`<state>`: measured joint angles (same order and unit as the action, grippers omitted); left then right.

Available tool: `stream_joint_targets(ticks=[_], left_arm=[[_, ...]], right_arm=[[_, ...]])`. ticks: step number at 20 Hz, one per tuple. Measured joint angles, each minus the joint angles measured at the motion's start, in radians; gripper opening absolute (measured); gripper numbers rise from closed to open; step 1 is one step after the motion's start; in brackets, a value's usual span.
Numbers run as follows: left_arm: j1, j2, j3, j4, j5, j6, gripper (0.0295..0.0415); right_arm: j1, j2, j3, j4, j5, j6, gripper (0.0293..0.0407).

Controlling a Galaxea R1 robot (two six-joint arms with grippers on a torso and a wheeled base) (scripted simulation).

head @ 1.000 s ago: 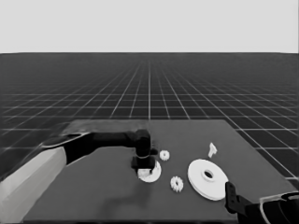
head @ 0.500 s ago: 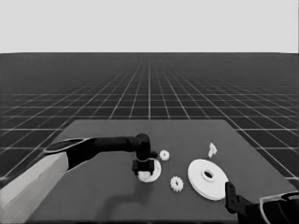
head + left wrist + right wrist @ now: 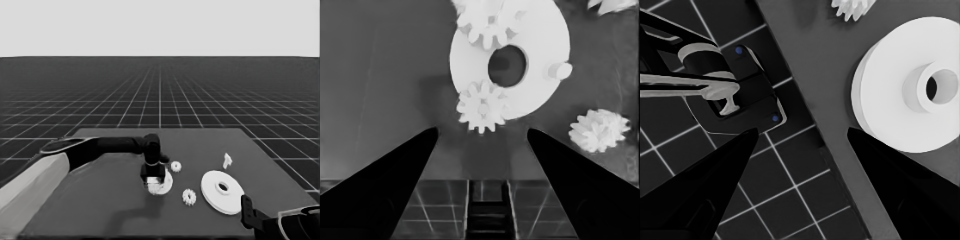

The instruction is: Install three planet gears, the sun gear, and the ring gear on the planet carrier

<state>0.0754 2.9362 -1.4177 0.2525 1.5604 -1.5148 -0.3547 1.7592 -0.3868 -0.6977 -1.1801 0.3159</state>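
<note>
Fingers (image 3: 385, 185) of our left gripper (image 3: 153, 181) spread wide, empty, above the smaller round part (image 3: 520, 60); two gears (image 3: 481, 107) sit on it just ahead. They look light, rigid, slippery: we'd pinch across the teeth. Right gripper (image 3: 248, 215) waits beside the larger round part (image 3: 222, 191).

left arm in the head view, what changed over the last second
The left arm's pale grey part rose slightly, while the left claw stayed over the smaller round part. The two loose gears, the larger round part, the thin white piece and the right arm did not move.
</note>
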Motion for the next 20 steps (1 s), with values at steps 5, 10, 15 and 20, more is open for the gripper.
stream_joint_targets(ticks=[5, 10, 15, 20], left_arm=[[-0.060, -0.002, 0.019, -0.059, 0.004, -0.015, 0.0385], [-0.275, -0.643, 0.637, 0.016, -0.573, 0.967, 0.0410], [-0.408, -1.147, 0.975, 0.055, -0.862, 1.802, 0.0385], [-0.417, -1.179, 0.998, 0.057, -0.882, 1.861, 0.0385]], right_arm=[[0.000, 0.000, 0.000, 0.000, 0.000, 0.000, 0.0385], [0.000, 0.000, 0.000, 0.000, 0.000, 0.000, 0.0385], [0.000, 0.000, 0.000, 0.000, 0.000, 0.000, 0.0385], [0.408, 0.732, -0.593, 0.426, -0.436, 0.782, 0.0394]])
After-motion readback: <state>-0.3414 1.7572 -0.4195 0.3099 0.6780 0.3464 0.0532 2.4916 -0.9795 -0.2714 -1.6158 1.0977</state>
